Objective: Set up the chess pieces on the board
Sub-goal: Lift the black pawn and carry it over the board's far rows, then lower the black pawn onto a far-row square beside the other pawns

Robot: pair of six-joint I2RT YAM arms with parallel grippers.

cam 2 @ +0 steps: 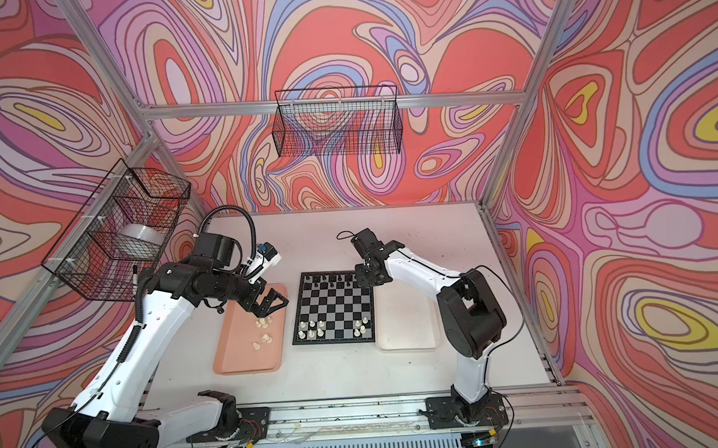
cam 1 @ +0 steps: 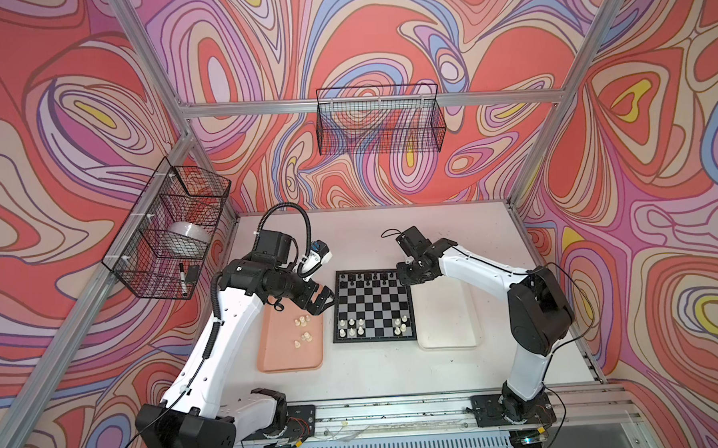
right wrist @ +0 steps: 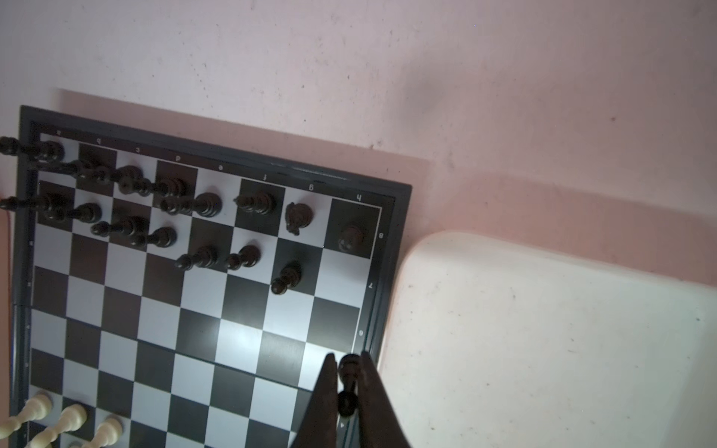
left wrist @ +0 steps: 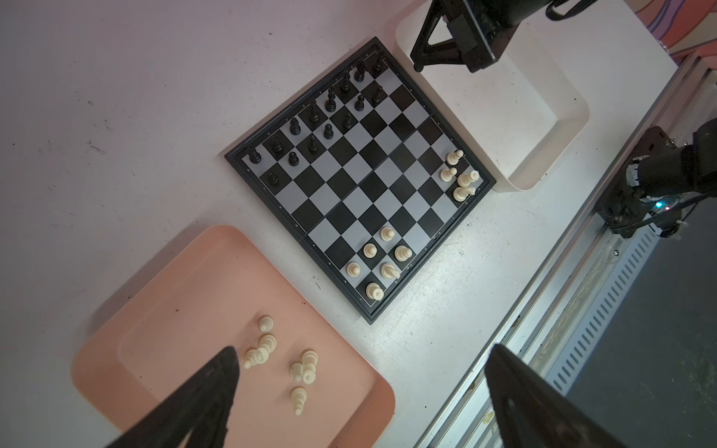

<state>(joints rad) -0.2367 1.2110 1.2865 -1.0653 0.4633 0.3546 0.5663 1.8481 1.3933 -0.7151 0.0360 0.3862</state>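
Black-side work: pinches a pawn (right wrist: pixel 350 368) in the right tool (right wrist: pixel 347 355), axis along its fingers (right wrist: pixel 324 395), above the board's (right wrist: pixel 240 337) right border, short of the vacant square (right wrist: pixel 341 279) in front of the corner rook (right wrist: pixel 351 236); holds the left tool (left wrist: pixel 364 347) spread over the tray (left wrist: pixel 155 349), well apart.

One board (cam 1: pixel 373 305). Fifteen black pieces (left wrist: pixel 312 143) stand along its 12 o'clock edge in both top views: eight in the back row, seven in front. A sixteenth black piece (right wrist: pixel 349 368) is pinched in the right gripper (right wrist: pixel 347 355). Ten cream pieces (left wrist: pixel 389 270) stand toward the 6 o'clock edge. Roughly six loose cream pieces (left wrist: pixel 298 399) lie overlapping on the pink tray (cam 1: pixel 271 358) at the board's 9 o'clock. The white tray (cam 1: pixel 449 337) at 3 o'clock makes two trays. Two wire baskets (cam 1: pixel 380 120).
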